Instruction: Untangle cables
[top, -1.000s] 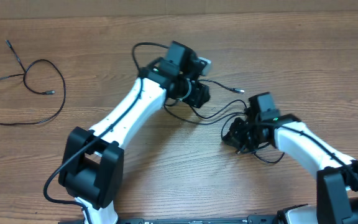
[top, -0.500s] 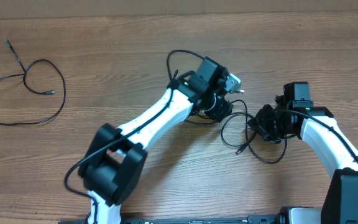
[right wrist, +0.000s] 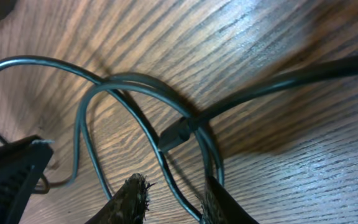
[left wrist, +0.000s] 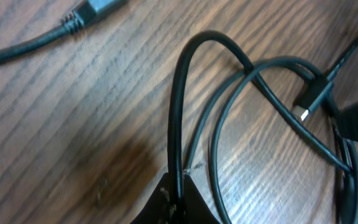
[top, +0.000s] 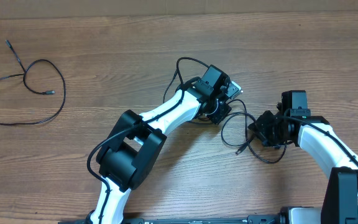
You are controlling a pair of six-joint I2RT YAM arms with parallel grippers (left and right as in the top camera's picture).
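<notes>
Cables (left wrist: 177, 112) knot between both tools; the left tool (left wrist: 179, 190) pinches one strand, probably anchoring it, while the right tool (right wrist: 174, 190) stands parted, straddling another loose loop.

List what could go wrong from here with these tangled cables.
1. The left gripper is shut on one cable that crosses other strands further along. Pulling may tighten the tangle rather than free it.
2. The right gripper stands open with a strand between its fingers. Nothing anchors that side, so the whole bundle may drag along.
3. The plug lies among the loops and could catch on one.
</notes>
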